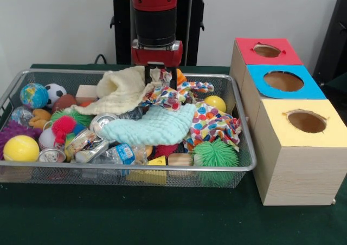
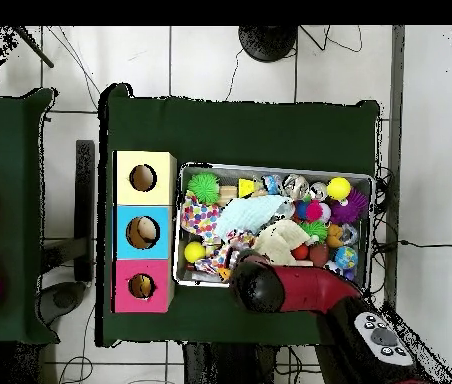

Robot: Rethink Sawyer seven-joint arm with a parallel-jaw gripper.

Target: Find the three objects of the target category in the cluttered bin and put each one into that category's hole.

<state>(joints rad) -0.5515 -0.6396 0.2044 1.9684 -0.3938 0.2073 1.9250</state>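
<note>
My gripper (image 1: 160, 77) reaches down into the back middle of the wire bin (image 1: 65, 71). It stands open, its fingers (image 1: 147, 75) straddling a bunched fold of a polka-dot cloth (image 1: 168, 96). A cream cloth (image 1: 116, 90) lies just left of it, touching the left finger. A mint cloth (image 1: 149, 127) lies in front, and more polka-dot cloth (image 1: 212, 124) is heaped to the right. In the overhead view the red arm (image 2: 295, 290) hides the gripper; the cream cloth (image 2: 282, 238) and the mint cloth (image 2: 250, 212) show beside it.
Three boxes stand right of the bin: red hole (image 1: 267, 50), blue hole (image 1: 283, 81), yellow hole (image 1: 306, 121). Balls fill the bin: yellow (image 1: 21, 148), globe (image 1: 33, 95), soccer (image 1: 55, 91), green spiky (image 1: 215, 154). Cans (image 1: 52, 155), a crushed bottle (image 1: 116, 154) and wooden blocks (image 1: 179, 159) lie in front.
</note>
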